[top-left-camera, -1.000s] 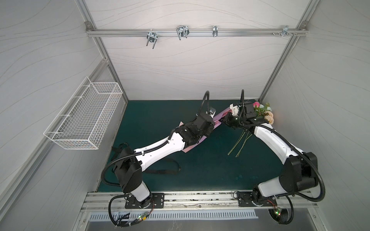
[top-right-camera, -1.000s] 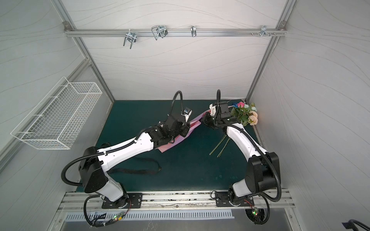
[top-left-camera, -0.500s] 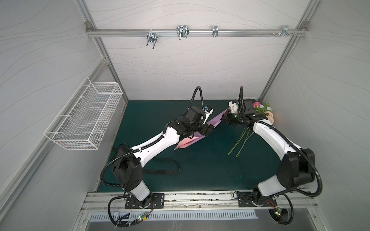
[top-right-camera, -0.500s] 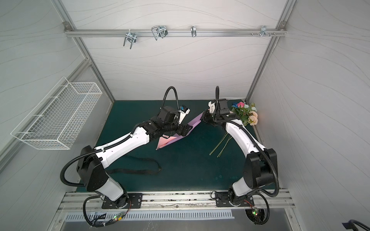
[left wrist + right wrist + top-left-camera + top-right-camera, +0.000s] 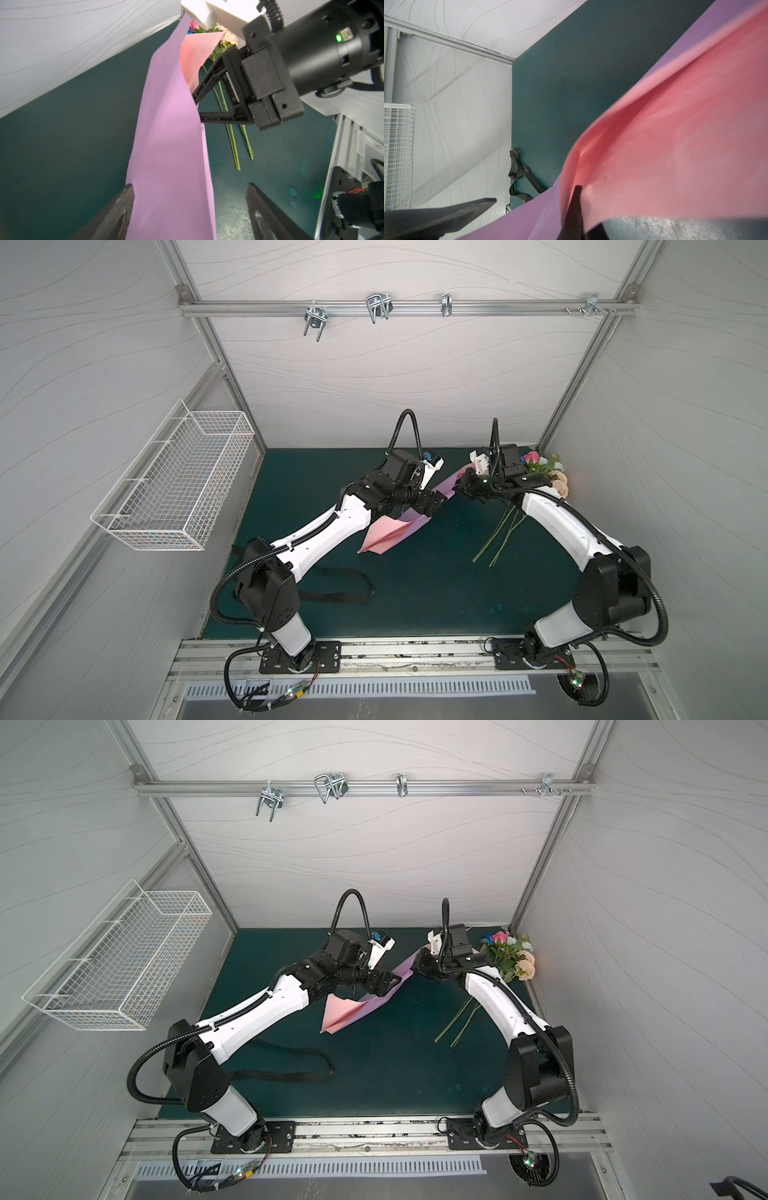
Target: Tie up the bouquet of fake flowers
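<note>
While the right gripper (image 5: 197,109) is clenched on the raised end of the lilac-and-pink paper sheet (image 5: 170,135), the left gripper (image 5: 190,187) stands released, its fingers (image 5: 124,203) spread to either side of the sheet without clamping it. The sheet slopes from the right gripper down to the green mat (image 5: 415,593). The bouquet (image 5: 509,957) lies on the mat in the far right corner, its stems (image 5: 457,1019) passing under the right arm. A black ribbon (image 5: 286,1075) lies beside the left arm.
</note>
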